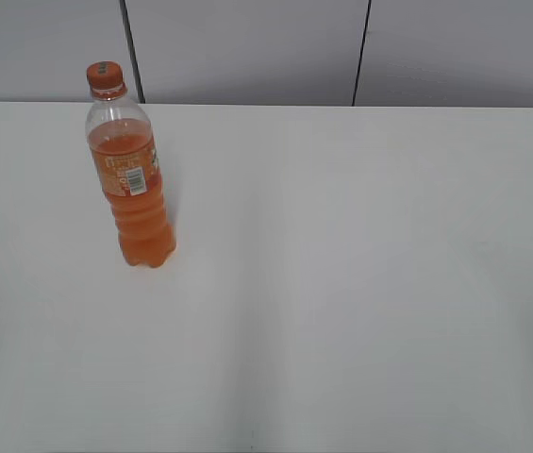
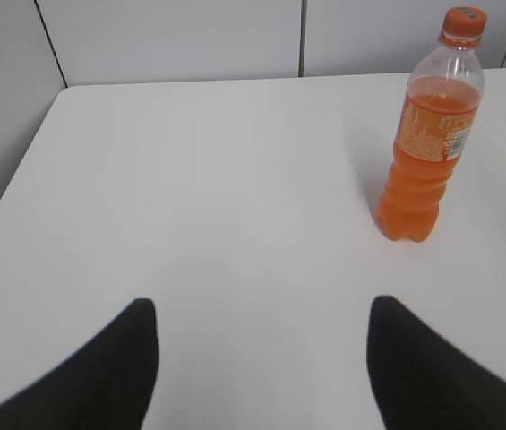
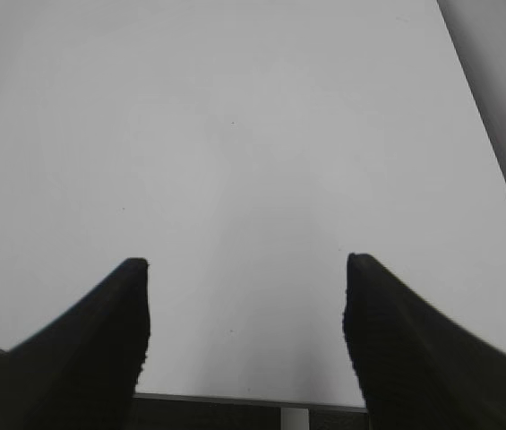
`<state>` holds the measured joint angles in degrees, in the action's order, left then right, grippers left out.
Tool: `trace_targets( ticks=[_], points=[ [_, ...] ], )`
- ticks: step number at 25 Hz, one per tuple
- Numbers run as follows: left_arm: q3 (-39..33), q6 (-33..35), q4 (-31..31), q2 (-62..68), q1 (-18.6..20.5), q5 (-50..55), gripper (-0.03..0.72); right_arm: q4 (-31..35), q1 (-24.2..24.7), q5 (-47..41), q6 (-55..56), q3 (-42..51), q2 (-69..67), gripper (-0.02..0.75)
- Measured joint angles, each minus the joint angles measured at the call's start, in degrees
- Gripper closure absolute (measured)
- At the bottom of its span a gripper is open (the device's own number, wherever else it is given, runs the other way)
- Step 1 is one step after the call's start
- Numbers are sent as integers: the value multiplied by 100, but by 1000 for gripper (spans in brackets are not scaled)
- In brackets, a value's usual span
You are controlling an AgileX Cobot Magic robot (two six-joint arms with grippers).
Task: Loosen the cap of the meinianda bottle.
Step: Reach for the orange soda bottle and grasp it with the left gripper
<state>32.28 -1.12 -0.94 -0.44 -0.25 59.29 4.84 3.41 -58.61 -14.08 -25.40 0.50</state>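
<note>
The meinianda bottle (image 1: 132, 179) stands upright on the white table at the left of the exterior view, with orange drink, an orange label and a white barcode patch. Its orange cap (image 1: 105, 77) sits on top. The bottle also shows in the left wrist view (image 2: 424, 152) at the upper right, with the cap (image 2: 464, 21) on it. My left gripper (image 2: 260, 309) is open and empty, well short of the bottle and to its left. My right gripper (image 3: 245, 267) is open and empty over bare table near the front edge. Neither gripper shows in the exterior view.
The white table (image 1: 341, 283) runs back to a grey panelled wall (image 1: 247, 47). The table's left edge (image 2: 15, 170) shows in the left wrist view. The table's right edge (image 3: 490, 152) and front edge (image 3: 235, 399) show in the right wrist view.
</note>
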Motion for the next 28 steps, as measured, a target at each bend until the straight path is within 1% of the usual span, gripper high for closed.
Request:
trace_targets(
  ticks=[8,11,14,17,20,25,28],
  points=[
    [0,0,5,6,0,-5,239,0,0,0,0,0,0,227],
    [69,0,42,60,0,-200,243,0,0,0,0,0,0,227],
    [104,0,27,112,0,-949,255,0,0,0,0,0,0,227],
    [-4,0,-184,344,0,-1781,264,0,0,0,0,0,0,227],
    [-284,0,-317,727,0,-2764,267,0,0,0,0,0,0,227],
    [-869,0,-336,1624,0,-4474,267,0,0,0,0,0,0,227],
    [-997,0,-336,2192,0,-5122,268,0,0,0,0,0,0,227]
  ],
)
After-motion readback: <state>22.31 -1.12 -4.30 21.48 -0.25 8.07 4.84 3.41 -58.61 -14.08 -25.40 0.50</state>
